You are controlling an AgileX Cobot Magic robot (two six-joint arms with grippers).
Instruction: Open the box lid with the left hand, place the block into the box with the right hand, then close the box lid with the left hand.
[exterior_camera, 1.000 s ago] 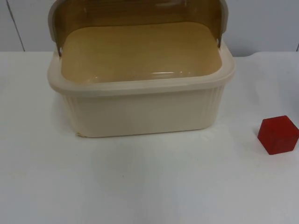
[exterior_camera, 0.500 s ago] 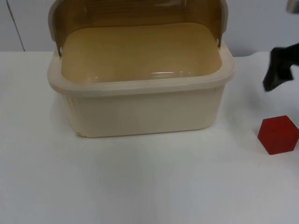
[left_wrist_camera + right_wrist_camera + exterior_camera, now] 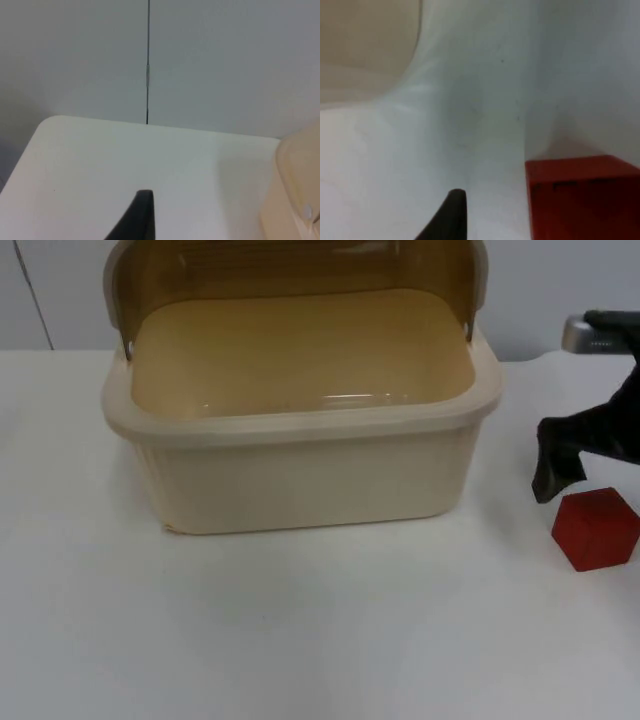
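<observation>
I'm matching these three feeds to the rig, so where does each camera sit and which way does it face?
Top view: fixed above, facing down and forward at the box, its lid up, and the red block; right claw beside the block.
Left wrist view: on the waiting left arm, facing the partition wall; left claw's fingertip shows.
Right wrist view: facing the block; fingertip shows.
Shared: all see the box.

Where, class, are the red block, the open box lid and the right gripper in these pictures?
red block [image 3: 596, 528]: top view, on its front face.
box lid [image 3: 290, 268]: top view, on its raised tinted panel.
right gripper [image 3: 556, 472]: top view, on the dark fingertip beside the block.
</observation>
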